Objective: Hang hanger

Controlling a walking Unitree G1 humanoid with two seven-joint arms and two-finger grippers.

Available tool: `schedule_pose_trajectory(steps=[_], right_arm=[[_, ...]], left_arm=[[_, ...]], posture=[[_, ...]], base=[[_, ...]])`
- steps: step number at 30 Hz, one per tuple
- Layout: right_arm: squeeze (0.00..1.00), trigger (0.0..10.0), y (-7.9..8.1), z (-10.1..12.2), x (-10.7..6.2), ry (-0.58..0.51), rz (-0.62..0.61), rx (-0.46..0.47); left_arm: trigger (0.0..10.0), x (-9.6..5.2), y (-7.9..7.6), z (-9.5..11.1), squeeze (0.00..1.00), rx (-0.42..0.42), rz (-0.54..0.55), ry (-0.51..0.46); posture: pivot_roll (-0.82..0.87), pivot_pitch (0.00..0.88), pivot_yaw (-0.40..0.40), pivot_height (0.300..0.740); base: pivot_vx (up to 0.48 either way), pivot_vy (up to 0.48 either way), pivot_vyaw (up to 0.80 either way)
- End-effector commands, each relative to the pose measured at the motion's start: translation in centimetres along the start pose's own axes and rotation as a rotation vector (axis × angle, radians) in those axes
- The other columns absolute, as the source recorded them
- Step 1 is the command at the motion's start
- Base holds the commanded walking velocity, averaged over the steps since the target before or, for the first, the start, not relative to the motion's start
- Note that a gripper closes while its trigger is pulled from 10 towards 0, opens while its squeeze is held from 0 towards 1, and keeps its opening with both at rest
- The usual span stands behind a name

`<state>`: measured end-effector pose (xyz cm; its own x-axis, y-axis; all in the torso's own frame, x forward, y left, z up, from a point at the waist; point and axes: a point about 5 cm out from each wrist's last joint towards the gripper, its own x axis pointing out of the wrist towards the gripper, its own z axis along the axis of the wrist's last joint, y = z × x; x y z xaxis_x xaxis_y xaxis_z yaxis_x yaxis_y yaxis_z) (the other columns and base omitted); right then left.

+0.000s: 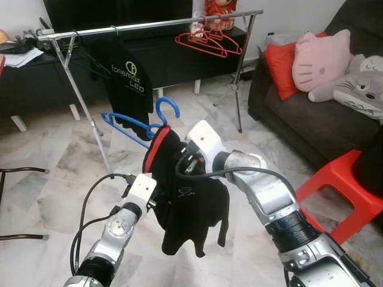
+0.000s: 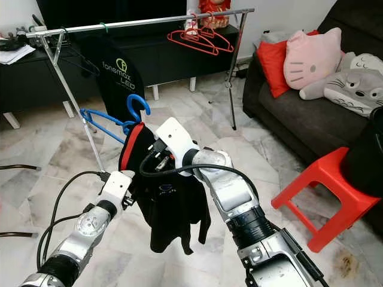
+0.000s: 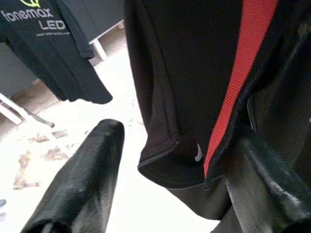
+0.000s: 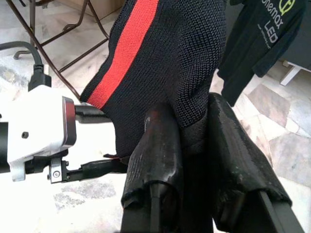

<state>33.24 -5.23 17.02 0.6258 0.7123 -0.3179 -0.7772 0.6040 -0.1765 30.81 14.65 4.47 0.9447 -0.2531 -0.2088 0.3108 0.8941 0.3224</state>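
A blue hanger (image 1: 169, 108) carries a black garment (image 1: 192, 206) with a red stripe, held in the air in front of me. Its hook rises above the collar, and one blue arm sticks out bare to the left. My right gripper (image 4: 192, 116) is shut on the garment-covered hanger just below the collar. My left gripper (image 3: 175, 141) stands open at the garment's lower left edge, its fingers (image 4: 95, 112) on either side of the cloth. The metal clothes rail (image 1: 149, 25) runs across the back, beyond the hanger.
On the rail hang a black printed T-shirt (image 1: 128, 78) at the left and red hangers (image 1: 206, 40) at the right. The rack's slanted leg (image 1: 90, 122) stands left of the hanger. A red stool (image 1: 341, 179) and a dark sofa (image 1: 287, 128) stand at the right.
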Motion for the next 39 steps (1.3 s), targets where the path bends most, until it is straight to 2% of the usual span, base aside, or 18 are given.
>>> schedule_pose_trajectory(steps=[1, 8, 39], right_arm=[[0.0, 0.0, 0.1, 0.91, -0.25, -0.036, 0.004, -0.019], [0.0, 0.0, 0.03, 0.89, -0.24, -0.035, 0.002, -0.017], [0.0, 0.0, -0.45, 0.56, -0.64, -0.036, -0.017, -0.002]], left_arm=[[0.0, 0.16, -0.16, 0.29, 0.0, -0.005, -0.015, -0.016], [0.0, 0.13, -0.68, 0.11, 0.0, -0.008, -0.054, -0.011], [0.0, 0.22, -0.49, -0.01, 0.0, -0.035, -0.038, -0.004]], posture=[[-0.07, 0.0, -0.063, 0.74], [-0.07, 0.0, -0.066, 0.74], [-0.08, 0.0, -0.063, 0.74]], base=[[0.0, 0.0, 0.0], [0.0, 0.0, 0.0], [0.0, 0.0, 0.0]])
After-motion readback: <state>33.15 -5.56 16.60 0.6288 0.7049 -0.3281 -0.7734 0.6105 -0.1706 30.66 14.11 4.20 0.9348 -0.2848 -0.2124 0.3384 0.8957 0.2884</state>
